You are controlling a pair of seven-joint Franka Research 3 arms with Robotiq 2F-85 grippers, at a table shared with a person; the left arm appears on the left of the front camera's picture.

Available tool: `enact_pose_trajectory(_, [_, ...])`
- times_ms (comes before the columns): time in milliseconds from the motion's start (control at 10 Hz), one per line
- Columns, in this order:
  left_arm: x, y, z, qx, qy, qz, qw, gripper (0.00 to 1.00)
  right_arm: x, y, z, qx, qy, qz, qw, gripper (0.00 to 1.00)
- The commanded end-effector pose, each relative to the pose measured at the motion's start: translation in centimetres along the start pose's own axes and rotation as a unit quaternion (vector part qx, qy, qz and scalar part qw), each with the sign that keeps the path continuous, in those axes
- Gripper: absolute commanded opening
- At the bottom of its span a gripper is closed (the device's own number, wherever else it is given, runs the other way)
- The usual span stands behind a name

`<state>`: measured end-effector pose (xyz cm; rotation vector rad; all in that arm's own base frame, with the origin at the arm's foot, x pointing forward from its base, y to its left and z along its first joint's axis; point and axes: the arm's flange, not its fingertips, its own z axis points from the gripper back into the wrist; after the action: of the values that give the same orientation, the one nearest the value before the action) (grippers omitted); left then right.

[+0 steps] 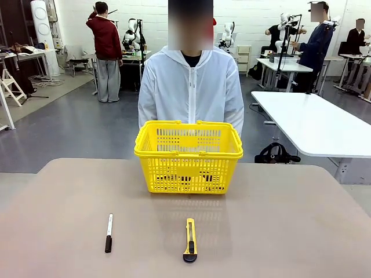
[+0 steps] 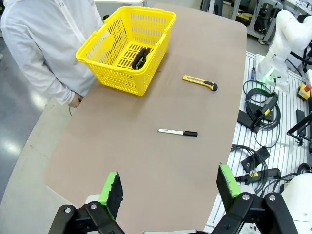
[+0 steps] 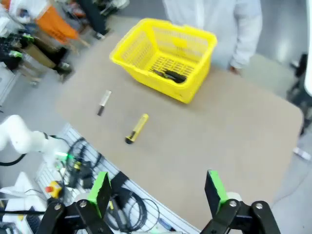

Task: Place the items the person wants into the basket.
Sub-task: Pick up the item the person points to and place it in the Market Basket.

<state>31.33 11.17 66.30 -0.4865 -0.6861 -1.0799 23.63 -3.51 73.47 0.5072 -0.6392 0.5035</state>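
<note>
Left wrist view has the left gripper [image 2: 168, 187] with jaws wide apart above bare table [image 2: 122, 161]; beyond lie the marker [image 2: 177, 132], the utility knife [image 2: 200, 82], and the basket [image 2: 127, 48] with dark items [image 2: 140, 56] on its floor. Right gripper [image 3: 158, 191] likewise gapes. Front view's lattice mostly hides those items, before the person [image 1: 191, 87].

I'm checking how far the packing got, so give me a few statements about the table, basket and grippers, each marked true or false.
1. The marker lies on the table, outside the basket. True.
2. The utility knife is inside the basket. False: it lies on the table.
3. Dark items lie on the basket's floor. True.
4. The left gripper holds the marker. False: it is open and empty.
5. The right gripper is shut. False: it is open.
</note>
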Motion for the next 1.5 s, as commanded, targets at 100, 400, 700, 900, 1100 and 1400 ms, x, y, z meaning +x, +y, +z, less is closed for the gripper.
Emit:
enact_pose_trajectory(100, [-0.2,0.0,0.1,-0.004,-0.007,-0.012,1.0,1.0,-3.5,-5.2,-0.2,0.096,-0.002,0.027,0.995,1.0])
enact_pose_trajectory(400, [-0.2,0.0,0.1,-0.004,-0.007,-0.012,1.0,1.0,-7.7,-7.6,-1.6,0.078,-0.023,0.061,0.995,1.0])
enact_pose_trajectory(700, [-0.2,0.0,0.1,-0.004,-0.007,-0.012,1.0,1.0,-8.5,-6.1,-2.5,0.009,-0.051,0.055,0.997,1.0])
enact_pose_trajectory(900, [-0.2,0.0,0.1,-0.004,-0.007,-0.012,1.0,1.0,-8.4,-7.3,-1.4,0.031,-0.032,0.058,0.997,1.0])
enact_pose_trajectory(1100, [-0.2,0.0,0.1,-0.004,-0.007,-0.012,1.0,1.0,-8.4,-7.3,-1.4,0.031,-0.032,0.058,0.997,1.0])
enact_pose_trajectory(1400, [-0.2,0.0,0.1,-0.004,-0.007,-0.012,1.0,1.0,-8.4,-7.3,-1.4,0.031,-0.032,0.058,0.997,1.0])
